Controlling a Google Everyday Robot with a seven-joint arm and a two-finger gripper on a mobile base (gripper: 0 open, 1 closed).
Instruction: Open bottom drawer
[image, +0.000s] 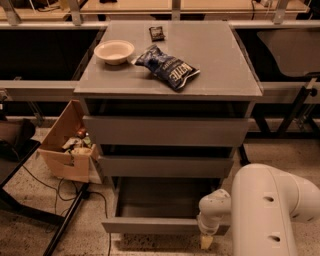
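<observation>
Bottom drawer (150, 225): lowest of three in the grey cabinet, at floor level, front panel standing well forward of the middle drawer front (165, 166); the bare grey tray is exposed behind it and looks empty. My judgement: the opening is largely done. What is left is at most a little more travel, if the slides allow it, then letting go and backing the arm out. I cannot see the slides or an end stop, so I cannot confirm full extension. Gripper (206, 240): at the right end of the drawer's front panel, low, right at its lower edge, with the white arm (270, 215) bulking in from the lower right. The gripper is partly open and closing; I cannot tell whether it is pinching the panel. Top drawer front (165, 131) looks partly open and takes no part. Edges: the panel's front edge is close to the bottom of the view, so the room ahead of it is mostly unseen. On the left, a black stand leg (65, 225) and cable run along the floor near the drawer's left corner, and a cardboard box (62, 150) stands just beside the cabinet. The right side is taken up by my own arm. On the cabinet top (220, 65), a bowl (114, 51), a chip bag (167, 67) and a small dark packet (157, 33) rest well above the work; a hard jerk could shift them.
</observation>
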